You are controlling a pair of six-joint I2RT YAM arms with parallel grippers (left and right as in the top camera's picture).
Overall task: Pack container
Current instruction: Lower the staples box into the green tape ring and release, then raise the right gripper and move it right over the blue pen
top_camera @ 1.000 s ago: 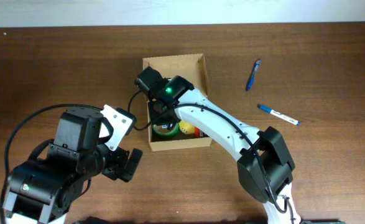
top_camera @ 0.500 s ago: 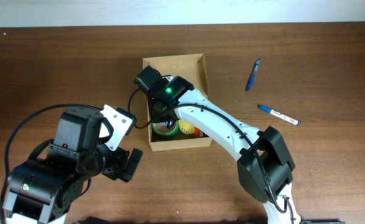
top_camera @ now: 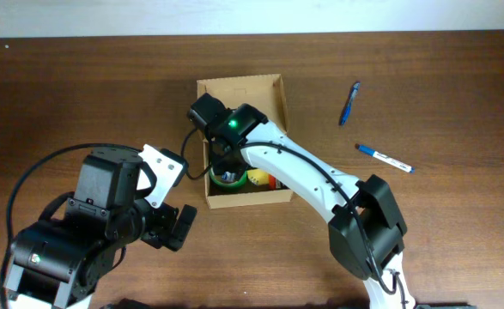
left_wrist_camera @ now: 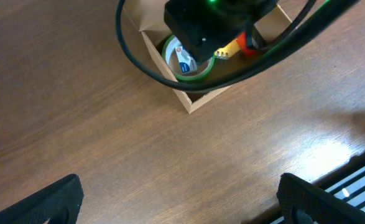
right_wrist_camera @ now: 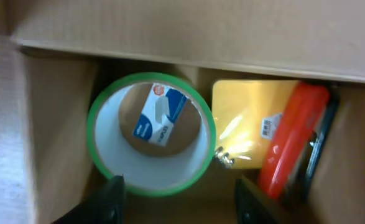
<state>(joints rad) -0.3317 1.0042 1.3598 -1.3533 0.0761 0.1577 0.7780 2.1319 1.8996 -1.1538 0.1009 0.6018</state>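
Note:
The container (top_camera: 269,93) is a tan cardboard box with its flap lid open, at the table's middle. Inside lie a green tape roll (right_wrist_camera: 151,134), a yellow packet (right_wrist_camera: 247,118) and a red item (right_wrist_camera: 294,134). The roll also shows in the overhead view (top_camera: 227,178) and the left wrist view (left_wrist_camera: 188,57). My right gripper (right_wrist_camera: 179,202) is open just above the box's inside, next to the roll, holding nothing. My left gripper (left_wrist_camera: 179,199) is open over bare table, left of the box (left_wrist_camera: 191,99).
A blue pen (top_camera: 349,103) and a white-and-blue marker (top_camera: 385,158) lie on the brown wood table right of the box. The right arm (top_camera: 303,176) reaches across the box. The left arm's body (top_camera: 88,227) sits at the front left.

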